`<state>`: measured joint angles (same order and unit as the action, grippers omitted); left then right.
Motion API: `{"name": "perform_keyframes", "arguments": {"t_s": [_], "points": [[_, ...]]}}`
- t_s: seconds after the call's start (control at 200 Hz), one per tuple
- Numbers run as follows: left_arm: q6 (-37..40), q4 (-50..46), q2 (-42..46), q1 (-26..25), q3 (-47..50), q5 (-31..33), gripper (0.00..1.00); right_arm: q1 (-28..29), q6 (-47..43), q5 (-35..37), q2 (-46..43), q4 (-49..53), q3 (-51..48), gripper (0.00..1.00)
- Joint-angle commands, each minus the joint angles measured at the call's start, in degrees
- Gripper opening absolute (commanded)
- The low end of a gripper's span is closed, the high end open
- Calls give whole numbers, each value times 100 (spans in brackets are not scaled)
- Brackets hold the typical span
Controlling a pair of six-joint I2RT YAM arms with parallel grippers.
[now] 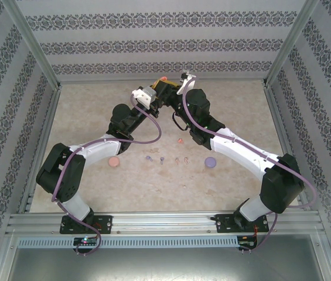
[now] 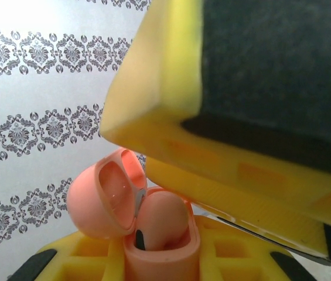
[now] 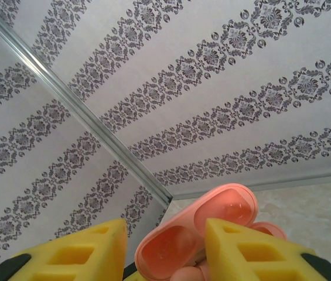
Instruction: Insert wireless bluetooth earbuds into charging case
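Open salmon case (image 2: 98, 199) in left gripper (image 2: 159, 253)

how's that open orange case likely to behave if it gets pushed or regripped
The case looks like smooth, rounded hard plastic, so it would probably stay stiff but could slip or twist in the left jaws. Its lid stands open on a small hinge, so a push there would likely swing it rather than move the case.

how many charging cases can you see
3: pink case on the table left, purple case right, open salmon case in the left end effector; arms may hide others.
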<state>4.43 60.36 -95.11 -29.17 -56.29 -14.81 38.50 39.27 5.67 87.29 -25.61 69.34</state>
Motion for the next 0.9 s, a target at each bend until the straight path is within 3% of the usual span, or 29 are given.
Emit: {"name": "perform_keyframes", "arguments": {"t_s": [0.0,0.19,0.325,0.624,0.894], "points": [[-82,548,388,-65,-282,-101,0,-25,124,30,-45,275,-96,44],[-65,541,401,-64,-234,2,0,-174,355,-192,-267,274,-37,64],[-31,552,428,-65,-150,148,0,-315,513,-384,-638,437,18,70],[122,291,812,-35,267,545,0,-1000,1113,-797,-1408,1582,-151,73],[214,-138,1464,-10,748,595,0,-1354,1056,-1423,-1427,2628,-490,74]]}}
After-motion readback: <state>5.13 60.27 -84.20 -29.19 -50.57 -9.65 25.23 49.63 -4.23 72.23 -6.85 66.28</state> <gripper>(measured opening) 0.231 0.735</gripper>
